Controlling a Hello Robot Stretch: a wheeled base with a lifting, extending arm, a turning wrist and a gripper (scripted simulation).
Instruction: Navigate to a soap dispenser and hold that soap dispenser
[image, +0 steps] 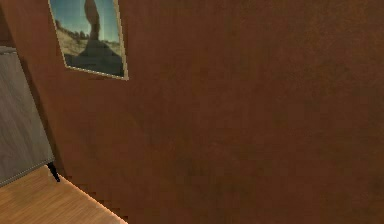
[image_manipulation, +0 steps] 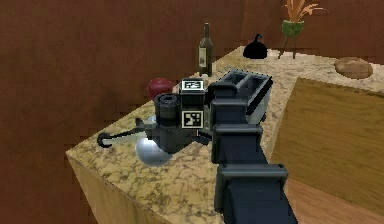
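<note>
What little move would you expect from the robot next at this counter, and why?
Probably a slight lift of the arm, to test the hold. The gripper is at the speckled counter with a pale rounded thing right at it, perhaps the soap dispenser. Whether it holds that thing cannot be told; if it rises clear, the grasp is good.

A brown wall bears a picture above a wooden floor; a speckled stone counter stands nearby.

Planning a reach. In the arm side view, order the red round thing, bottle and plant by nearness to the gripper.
1. Red round thing, just beyond the gripper.
2. Bottle, farther back by the wall.
3. Plant, top right corner.
</note>
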